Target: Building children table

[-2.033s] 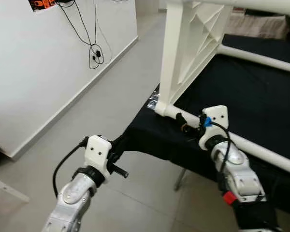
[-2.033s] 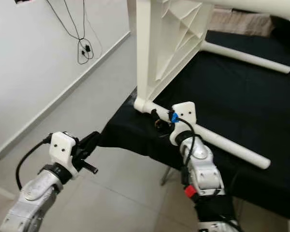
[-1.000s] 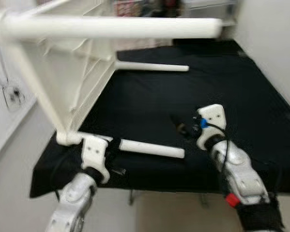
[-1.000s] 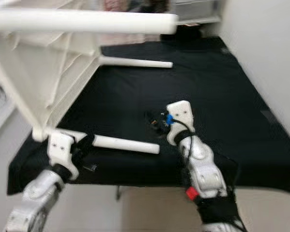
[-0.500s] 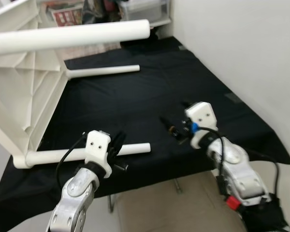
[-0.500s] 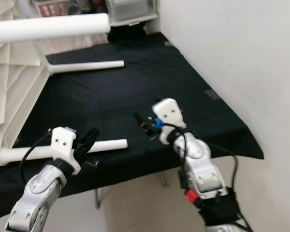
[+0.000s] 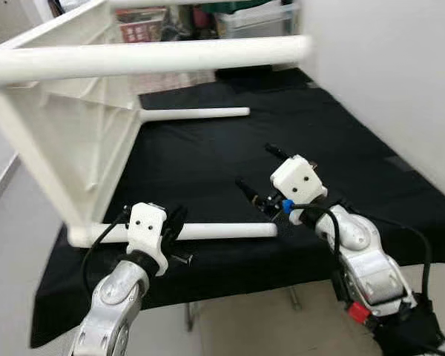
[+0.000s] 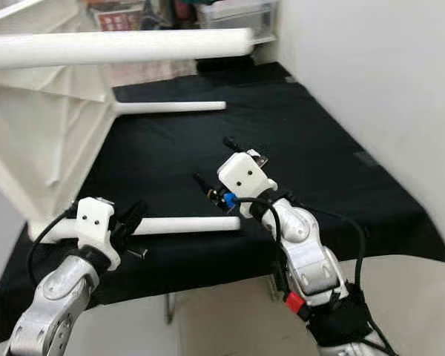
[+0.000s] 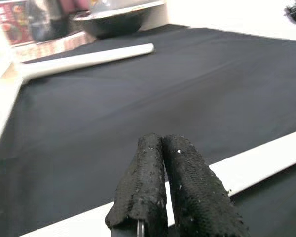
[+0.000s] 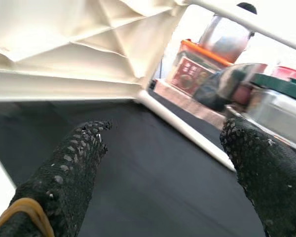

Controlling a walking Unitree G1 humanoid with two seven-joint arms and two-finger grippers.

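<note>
Presently positioned on its side on the black cloth (image 7: 208,159): white plastic children table (image 7: 74,126), one leg (image 7: 222,231) lying along the cloth's near edge. Judged light, rigid and smooth, therefore prone to slipping; best gripped on a round leg close to the frame. Left gripper (image 9: 163,163) over that leg, fingers pressed together, holding nothing. Right gripper (image 7: 256,178) beyond the leg's free end, fingers spread wide. Right wrist view adds ribbed table underside (image 10: 69,39) and storage clutter (image 10: 212,64) behind it.
</note>
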